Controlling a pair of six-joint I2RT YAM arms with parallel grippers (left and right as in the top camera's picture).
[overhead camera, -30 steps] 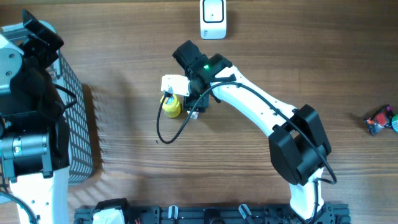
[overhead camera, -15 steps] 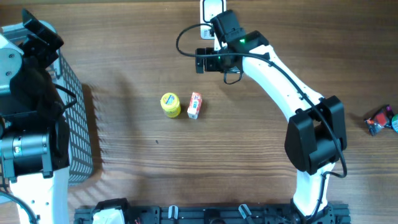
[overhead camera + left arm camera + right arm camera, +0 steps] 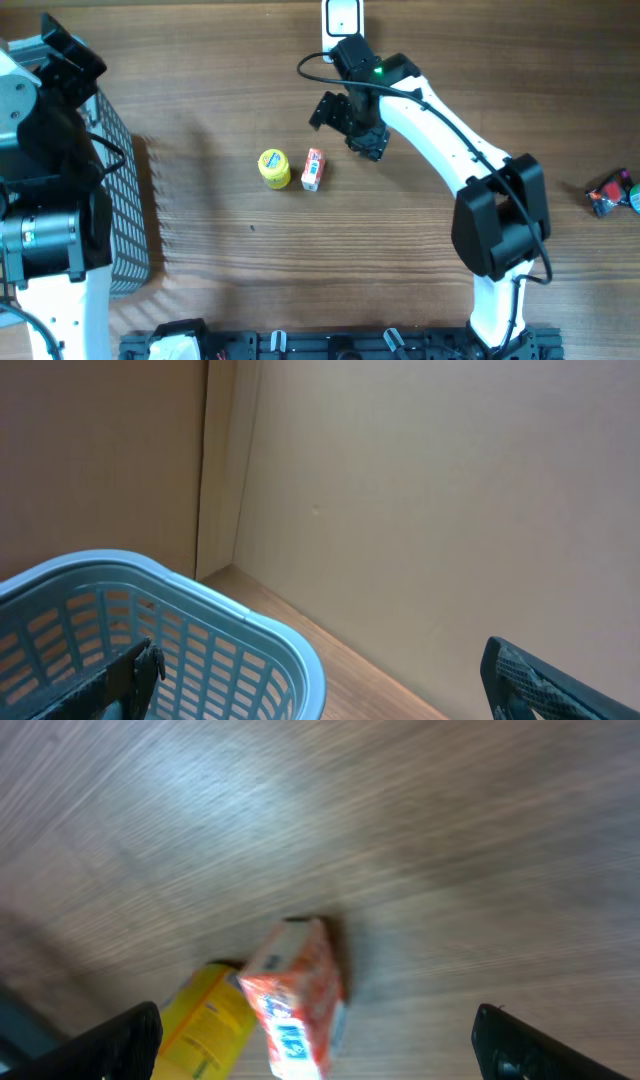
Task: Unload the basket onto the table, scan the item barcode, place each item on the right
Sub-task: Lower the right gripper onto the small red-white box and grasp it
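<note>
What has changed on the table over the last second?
The right fingers opened wider and left the small carton lying beside the yellow can. They lifted away toward the white scanner, then came partway back. Carton, can, basket and left arm stayed put.

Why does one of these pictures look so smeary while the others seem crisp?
Right wrist view: what looks like motion blur smears the wood grain, the orange carton and the yellow container beside it, leaving their print unreadable. Overhead view: sharp and evenly lit, with the basket casting a striped shadow on the table. Left wrist view: fairly crisp, in soft flat light.
</note>
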